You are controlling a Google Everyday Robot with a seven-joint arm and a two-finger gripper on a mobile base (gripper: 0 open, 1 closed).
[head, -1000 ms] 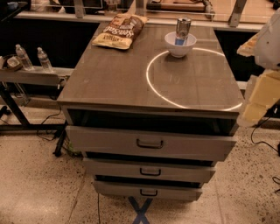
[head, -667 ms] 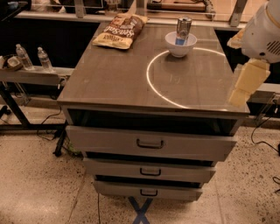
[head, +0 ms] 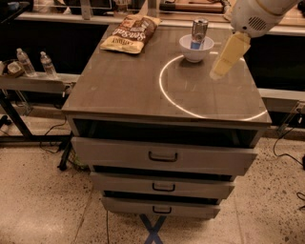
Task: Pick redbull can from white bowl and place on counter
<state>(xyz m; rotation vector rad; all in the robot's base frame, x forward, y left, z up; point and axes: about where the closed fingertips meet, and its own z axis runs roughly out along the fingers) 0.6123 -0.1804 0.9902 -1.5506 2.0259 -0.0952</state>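
1. Drawers [head: 162,156], three grey ones with dark handles, were stacked in the front of the cabinet in the lower middle of the frame.
2. Above them, the large, glossy, grey-brown rectangular counter [head: 124,81] filled the centre, with a bright ring of reflected light [head: 164,93] on its right half.
3. A small round plain white bowl [head: 196,49] stood on the counter near its far right corner, at the upper edge of the ring.
4. The slim silver-and-blue metallic redbull can [head: 198,32] stood upright inside the white bowl, its silver top well above the rim.
5. The robot's pale yellow gripper [head: 220,69] hung from a white rounded arm housing [head: 259,14] at the upper right. It slanted down and to the left over the counter, just right of the bowl and touching neither bowl nor can.
6. The gripper was parted wide.
7. A tan and brown snack bag [head: 131,33] lay flat near the counter's far left corner, well apart from the bowl.
8. Two clear plastic water bottles [head: 24,62] stood on a grey side shelf [head: 33,82] at the left edge.
9. A blue taped cross [head: 153,228] marked the speckled floor below the cabinet.
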